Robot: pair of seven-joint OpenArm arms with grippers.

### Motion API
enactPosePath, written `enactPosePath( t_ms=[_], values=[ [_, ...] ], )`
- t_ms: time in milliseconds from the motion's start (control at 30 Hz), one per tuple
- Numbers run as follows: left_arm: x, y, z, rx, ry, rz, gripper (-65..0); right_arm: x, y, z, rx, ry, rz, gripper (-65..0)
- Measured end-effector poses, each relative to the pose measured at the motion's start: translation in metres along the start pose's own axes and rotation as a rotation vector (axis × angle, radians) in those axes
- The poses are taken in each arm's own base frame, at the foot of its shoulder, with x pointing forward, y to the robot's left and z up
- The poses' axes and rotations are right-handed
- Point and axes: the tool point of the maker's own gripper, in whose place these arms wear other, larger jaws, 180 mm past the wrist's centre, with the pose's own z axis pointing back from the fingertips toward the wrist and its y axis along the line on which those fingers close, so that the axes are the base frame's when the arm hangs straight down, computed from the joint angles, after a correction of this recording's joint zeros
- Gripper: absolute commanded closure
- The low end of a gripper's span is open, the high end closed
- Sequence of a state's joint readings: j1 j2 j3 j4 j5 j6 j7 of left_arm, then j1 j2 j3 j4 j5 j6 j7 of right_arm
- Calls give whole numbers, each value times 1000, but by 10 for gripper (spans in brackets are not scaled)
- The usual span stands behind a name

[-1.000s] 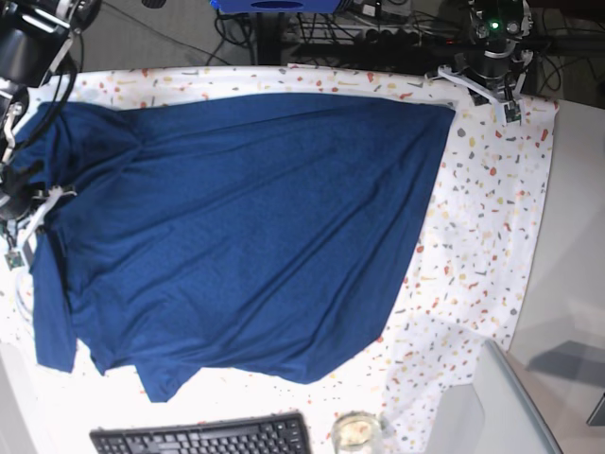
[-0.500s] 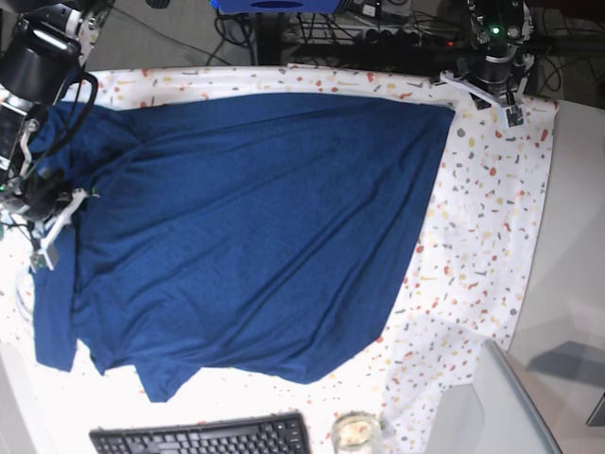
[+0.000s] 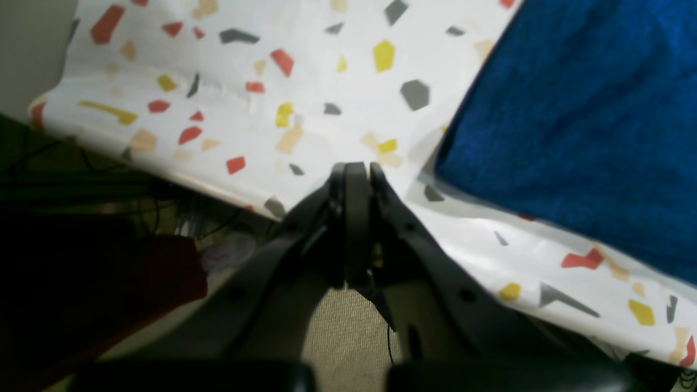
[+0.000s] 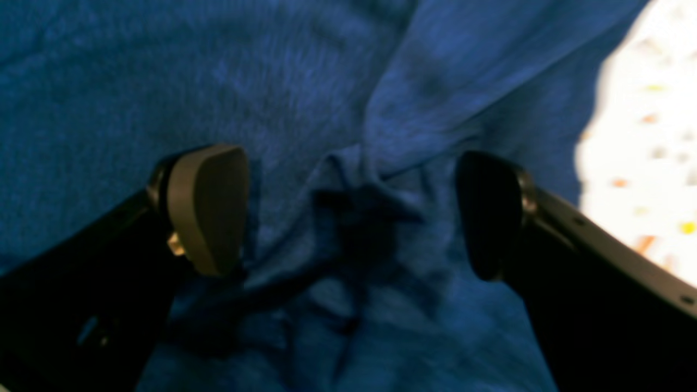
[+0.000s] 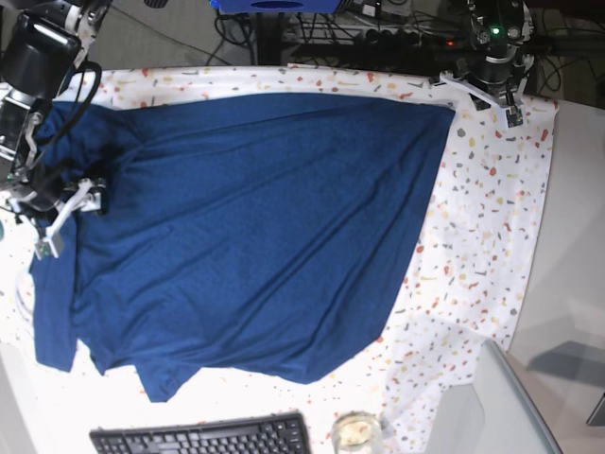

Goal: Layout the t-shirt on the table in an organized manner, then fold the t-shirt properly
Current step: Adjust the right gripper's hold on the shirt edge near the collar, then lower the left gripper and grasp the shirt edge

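In the left wrist view, the left gripper (image 3: 356,174) is seen closed on nothing beside the t-shirt (image 3: 577,109). In the right wrist view, the right gripper (image 4: 354,209) is spread wide above bunched fabric. In the base view, the t-shirt is spread across the table (image 5: 492,218).

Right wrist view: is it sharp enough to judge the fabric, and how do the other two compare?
Right wrist view: soft and dim, the dark navy-blue t-shirt bunched and shadowed between the open right gripper pads. Left wrist view: speckled white tablecloth reasonably clear, shut left gripper blurred. Base view: evenly lit, sharpest.
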State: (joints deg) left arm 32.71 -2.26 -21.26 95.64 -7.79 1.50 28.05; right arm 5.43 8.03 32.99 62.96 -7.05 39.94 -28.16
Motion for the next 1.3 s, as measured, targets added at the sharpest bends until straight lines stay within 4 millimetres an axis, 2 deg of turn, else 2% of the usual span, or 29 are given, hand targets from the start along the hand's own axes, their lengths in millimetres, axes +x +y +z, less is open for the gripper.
enactPosePath(
  t_ms=[67, 100, 267, 400, 467, 667, 733, 867, 967, 1100, 1167, 1233, 1300],
  values=[
    [0, 0, 0, 1, -1, 1, 0, -6, 2, -3, 9, 16, -8, -488],
    [0, 0, 0, 1, 0, 0, 0, -7, 3, -3, 12, 20, -10, -431],
    [0, 0, 0, 1, 0, 0, 0, -5, 1, -3, 9, 17, -9, 0],
    [-2, 1, 1, 2, 3, 0, 0, -2, -2, 3, -10, 3, 9, -26],
    [-2, 1, 1, 2, 5, 0, 0, 0, -8, 14, -40, -19, 34, -2],
    [-2, 2, 1, 3, 6, -3, 0, -11, -16, 42, -113, 32, 100, 0],
    [-2, 2, 1, 3, 5, -3, 0, -7, -18, 52, -134, 17, 121, 0],
    [-4, -3, 1, -7, 8, -3, 0, -5, -8, 62, -146, -7, 132, 0],
    [-11, -6, 6, -10, 18, 7, -183, -6, 2, 61, -132, -15, 121, 0],
    [-13, -11, 19, -17, 16, 19, -387, -5, 4, 60, -129, -17, 122, 0],
    [-7, -15, 22, -22, -4, 27, -453, -5, 3, 60, -129, -16, 122, 0],
    [-4, -17, 23, -27, -16, 28, -484, -5, 4, 60, -129, -16, 122, 0],
    [-5, -17, 22, -33, -12, 42, -485, -5, 3, 60, -129, -16, 122, 0]
  ],
)
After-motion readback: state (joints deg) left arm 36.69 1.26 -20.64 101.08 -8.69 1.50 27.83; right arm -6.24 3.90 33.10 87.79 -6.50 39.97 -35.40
